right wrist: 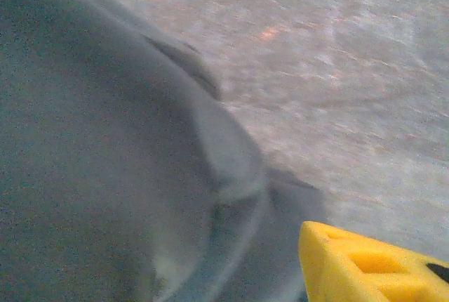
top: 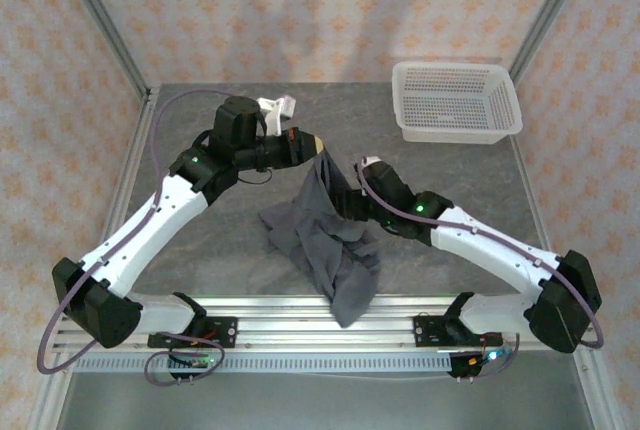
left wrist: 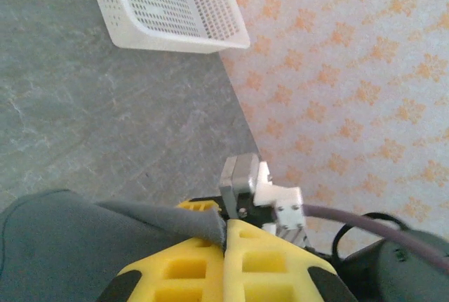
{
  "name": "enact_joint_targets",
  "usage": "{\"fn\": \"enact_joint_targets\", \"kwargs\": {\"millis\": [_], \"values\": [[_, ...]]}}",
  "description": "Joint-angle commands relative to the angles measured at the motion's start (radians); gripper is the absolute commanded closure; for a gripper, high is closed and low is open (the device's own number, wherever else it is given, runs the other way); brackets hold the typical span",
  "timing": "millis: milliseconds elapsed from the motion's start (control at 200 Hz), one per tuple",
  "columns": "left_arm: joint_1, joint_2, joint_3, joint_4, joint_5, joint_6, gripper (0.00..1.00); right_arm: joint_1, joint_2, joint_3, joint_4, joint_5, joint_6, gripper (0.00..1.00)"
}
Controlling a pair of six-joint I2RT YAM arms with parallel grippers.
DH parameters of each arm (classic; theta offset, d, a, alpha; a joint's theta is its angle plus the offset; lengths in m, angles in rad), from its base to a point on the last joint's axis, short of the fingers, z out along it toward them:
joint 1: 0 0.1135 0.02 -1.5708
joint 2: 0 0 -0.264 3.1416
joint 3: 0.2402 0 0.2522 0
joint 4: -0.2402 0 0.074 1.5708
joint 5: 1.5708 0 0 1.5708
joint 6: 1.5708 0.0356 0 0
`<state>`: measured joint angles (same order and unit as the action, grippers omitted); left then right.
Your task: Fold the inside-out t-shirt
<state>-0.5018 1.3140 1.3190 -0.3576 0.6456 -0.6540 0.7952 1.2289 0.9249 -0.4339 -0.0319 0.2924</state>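
Two risks are identified. First, the inside-out t-shirt (top: 335,250) is suspended by a thin pinch. The left gripper (top: 318,146) is clenched on a small fold of its edge at the centre of the top view. In the left wrist view, the fabric is nipped between the yellow pads (left wrist: 273,260) near their tips. A slip is judged likely if the cloth is pulled sideways, since so little material is held. Second, the lower end of the shirt is draped onto the near rail (top: 250,305) at the bottom centre of the frame. Snagging is possible there if the garment is dragged.

The right gripper (top: 352,202) is set close against the hanging cloth, right of centre. Its jaws are partly open, not clamped. The right wrist view is blurred, with one yellow finger (right wrist: 365,267) at lower right beside the fabric. A bunched grasp here would twist the shirt.

One container is present: the white mesh basket (top: 455,100), at the upper right of the table (top: 230,260), well apart from the shirt. Nothing is seen in it.
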Motion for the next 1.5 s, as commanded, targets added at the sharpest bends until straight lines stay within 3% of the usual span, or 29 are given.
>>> {"fn": "enact_joint_targets", "kwargs": {"millis": [0, 135, 190, 215, 300, 525, 766, 871, 1046, 1111, 1281, 1446, 1496], "values": [[0.001, 0.009, 0.049, -0.017, -0.063, 0.015, 1.00, -0.025, -0.033, -0.047, -0.133, 0.202, 0.068, 0.41], [0.001, 0.023, 0.115, -0.106, -0.237, 0.090, 1.00, -0.089, -0.166, -0.137, -0.124, 0.172, 0.134, 0.33], [0.003, 0.037, 0.159, -0.132, -0.322, 0.114, 1.00, -0.107, -0.226, -0.151, -0.044, 0.092, 0.114, 0.37], [0.005, 0.047, 0.185, -0.139, -0.347, 0.145, 1.00, -0.109, -0.241, -0.148, -0.006, 0.054, 0.100, 0.44], [0.017, 0.097, 0.304, -0.187, -0.394, 0.180, 1.00, -0.113, -0.204, -0.084, 0.074, -0.045, 0.077, 1.00], [0.090, 0.159, 0.620, -0.293, -0.469, 0.226, 1.00, -0.113, 0.058, 0.225, 0.130, -0.250, 0.070, 1.00], [0.092, 0.159, 0.890, -0.344, -0.431, 0.277, 1.00, -0.113, 0.123, 0.452, 0.157, -0.317, 0.068, 1.00], [0.091, 0.147, 0.832, -0.340, -0.369, 0.259, 1.00, -0.113, 0.083, 0.376, 0.152, -0.276, 0.079, 1.00], [0.042, 0.119, 0.475, -0.233, -0.286, 0.219, 1.00, -0.113, -0.055, 0.054, 0.103, -0.096, 0.117, 1.00], [-0.013, 0.098, 0.323, -0.165, -0.282, 0.202, 1.00, -0.113, -0.132, -0.070, 0.083, -0.018, 0.140, 0.93], [-0.167, 0.028, 0.001, -0.046, -0.272, 0.176, 1.00, -0.115, -0.280, -0.250, -0.037, 0.091, 0.193, 0.54], [-0.299, 0.026, -0.134, -0.080, -0.397, 0.225, 1.00, -0.117, -0.442, -0.220, -0.085, 0.019, 0.162, 0.36], [-0.303, 0.031, -0.168, -0.070, -0.418, 0.212, 0.90, -0.117, -0.490, -0.206, -0.061, -0.013, 0.155, 0.31]]}}
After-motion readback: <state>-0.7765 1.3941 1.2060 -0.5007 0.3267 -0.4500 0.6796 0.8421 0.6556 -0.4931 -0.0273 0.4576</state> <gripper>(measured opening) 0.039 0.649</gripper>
